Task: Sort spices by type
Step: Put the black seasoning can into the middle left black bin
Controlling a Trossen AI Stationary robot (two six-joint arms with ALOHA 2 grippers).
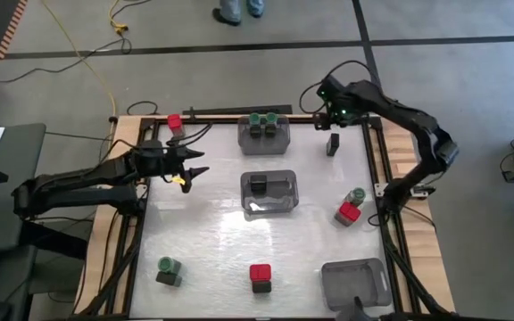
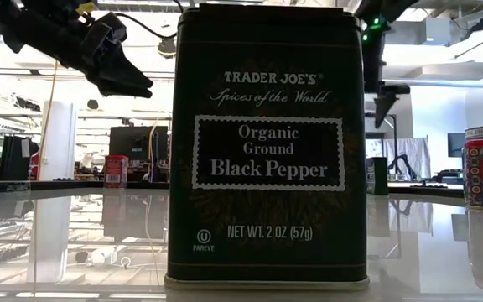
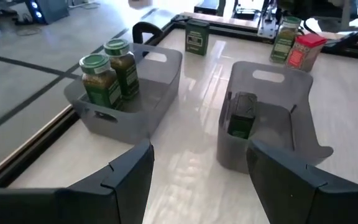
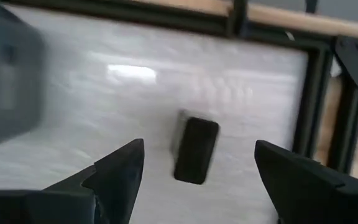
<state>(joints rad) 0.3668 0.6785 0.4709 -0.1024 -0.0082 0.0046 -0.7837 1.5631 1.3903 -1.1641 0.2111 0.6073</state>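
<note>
The right pincer [image 1: 333, 118] is held apart and empty above a black tin [image 1: 333, 144] standing on the bench [image 1: 203, 241] near the far right edge. The left pincer [image 1: 194, 172] is held apart, empty, left of the middle bin [image 1: 270, 193], where one black tin [image 1: 258, 185] is kept.

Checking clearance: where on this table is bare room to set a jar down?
Bare: the patch between the green-capped jar, the red-capped jar and the middle bin. Also below the left tool. Crowded: the right side, around the paired jars and the corner bin.
</note>
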